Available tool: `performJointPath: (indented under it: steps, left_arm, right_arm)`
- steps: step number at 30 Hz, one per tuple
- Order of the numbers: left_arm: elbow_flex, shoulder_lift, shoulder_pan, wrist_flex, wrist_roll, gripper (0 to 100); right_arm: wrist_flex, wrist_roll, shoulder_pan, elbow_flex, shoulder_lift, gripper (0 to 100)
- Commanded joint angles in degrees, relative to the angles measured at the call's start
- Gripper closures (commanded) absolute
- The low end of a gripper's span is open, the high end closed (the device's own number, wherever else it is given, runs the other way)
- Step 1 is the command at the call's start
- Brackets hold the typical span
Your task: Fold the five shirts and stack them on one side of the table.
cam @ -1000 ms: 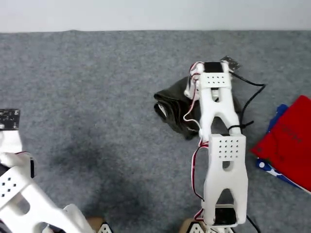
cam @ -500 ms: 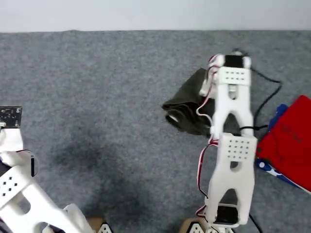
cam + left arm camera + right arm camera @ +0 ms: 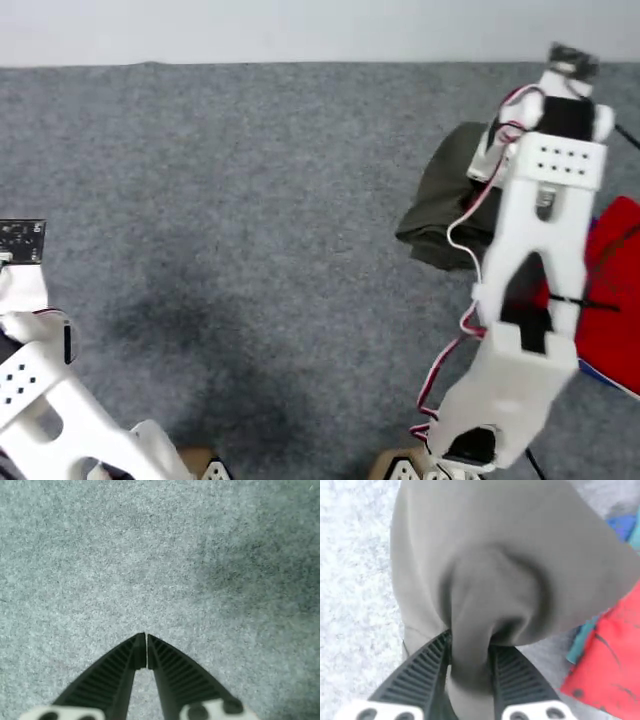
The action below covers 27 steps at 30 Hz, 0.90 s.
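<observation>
A folded dark olive shirt [image 3: 445, 205] hangs bunched at the right of the grey table, partly hidden under the right arm. My right gripper [image 3: 470, 655] is shut on a fold of this olive shirt [image 3: 495, 560]. A folded red shirt [image 3: 612, 290] lies at the right edge on top of a blue one [image 3: 580, 637]; the red shirt [image 3: 607, 667] sits just beside the olive one. My left gripper [image 3: 146, 652] is shut on nothing over bare carpet, and its arm [image 3: 45, 400] sits at the near left corner.
The table is covered by grey carpet [image 3: 230, 200], open across the left and middle. A pale wall strip [image 3: 300, 30] borders the far edge. The right arm [image 3: 530, 300] stretches from the near edge to the far right.
The right arm has swung to the right and away, carrying the olive shirt from the table's middle toward the red shirt. The left arm has stayed still.
</observation>
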Motion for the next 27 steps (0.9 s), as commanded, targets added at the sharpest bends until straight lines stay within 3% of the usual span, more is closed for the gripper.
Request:
performJointPath:
  steps: [1,7,16,27]
  left_arm:
    - [-0.3,-0.6,0.4,-1.1,-0.4,98]
    - [-0.3,-0.6,0.4,-1.1,-0.4,98]
    - [-0.3,-0.6,0.4,-0.7,-0.4,98]
    - [0.9,-0.6,0.4,-0.6,-0.4,98]
  right_arm:
    - [2.4,3.3,3.8,2.8,-10.3,98.9]
    - [2.2,12.2,13.1,8.3,-16.7,98.9]
    - [0.1,20.8,25.4,9.9,-11.5,98.9]
    - [-6.1,27.6,33.8,9.8,-3.6,98.9]
